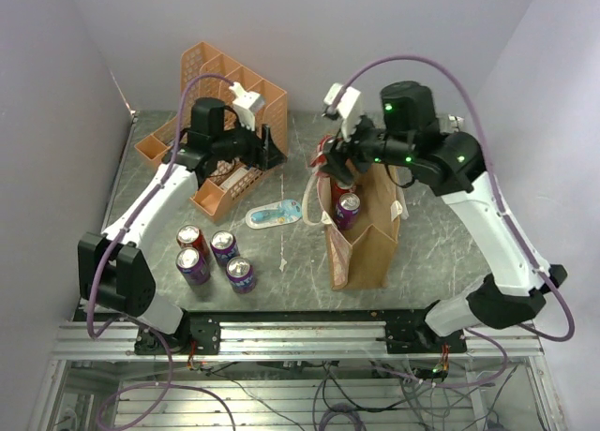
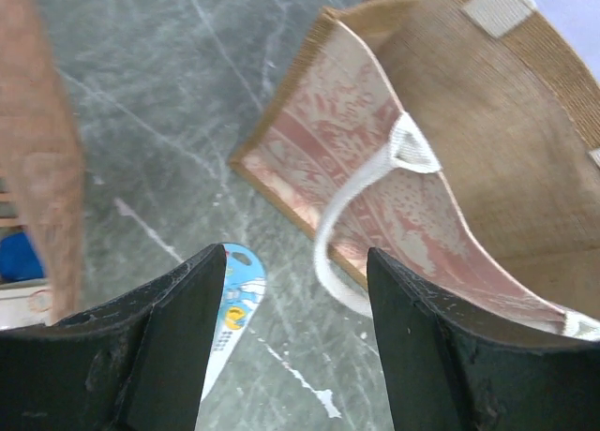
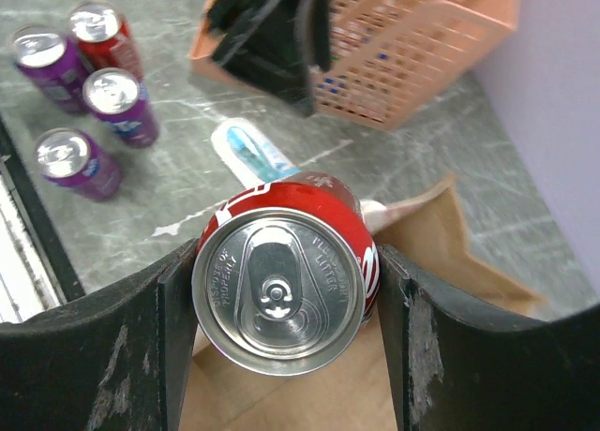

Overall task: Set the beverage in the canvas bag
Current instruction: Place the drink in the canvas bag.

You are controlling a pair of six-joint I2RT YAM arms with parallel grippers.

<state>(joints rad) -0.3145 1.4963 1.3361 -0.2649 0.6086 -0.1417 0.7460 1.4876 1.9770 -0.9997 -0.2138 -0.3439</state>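
The tan canvas bag (image 1: 367, 248) with white handles stands open right of centre. My right gripper (image 1: 335, 166) hovers over the bag's far left rim, shut on a red beverage can (image 3: 281, 272). In the right wrist view the can's silver top faces the camera between my fingers (image 3: 159, 319), with the bag's brown inside (image 3: 319, 403) below. A purple can (image 1: 348, 209) stands inside the bag. My left gripper (image 1: 275, 151) is open and empty left of the bag. In its wrist view its gripper (image 2: 295, 262) frames bare table beside the bag's pinkish panel (image 2: 375, 197).
Several cans, one red (image 1: 190, 236) and the others purple (image 1: 240, 274), stand at the front left. An orange mesh organiser (image 1: 225, 94) stands at the back left. A flat blue-and-white packet (image 1: 274, 213) lies between the organiser and the bag.
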